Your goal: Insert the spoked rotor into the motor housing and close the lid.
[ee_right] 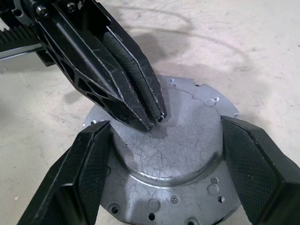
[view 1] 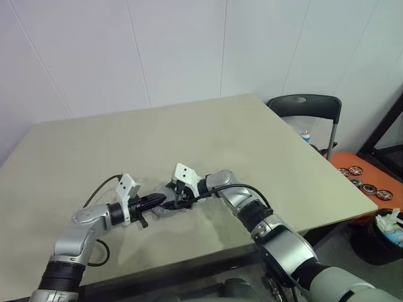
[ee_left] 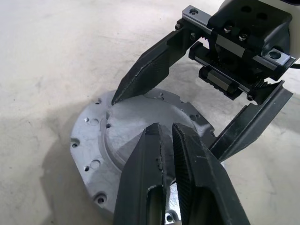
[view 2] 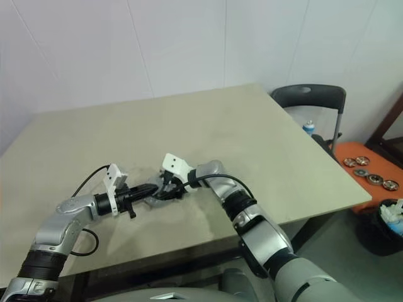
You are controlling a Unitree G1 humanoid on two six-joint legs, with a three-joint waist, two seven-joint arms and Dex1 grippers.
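Right wrist view shows the right end effector (ee_right: 164, 173) spread wide, its two black fingers flanking the raised dome of the lid (ee_right: 176, 154), a silver-grey round metal cap with a flat flange dotted with screw holes; contact at the pads cannot be made out. The left end effector (ee_right: 157, 115) has its fingers pressed together, their tips resting on the dome's top. In the left eye view the lid sits low and centre on the beige tabletop (view 1: 189, 145). At right stand a dark folding chair (view 1: 308, 107) and an orange surface (view 1: 362, 170) bearing small round discs (view 1: 368, 185).
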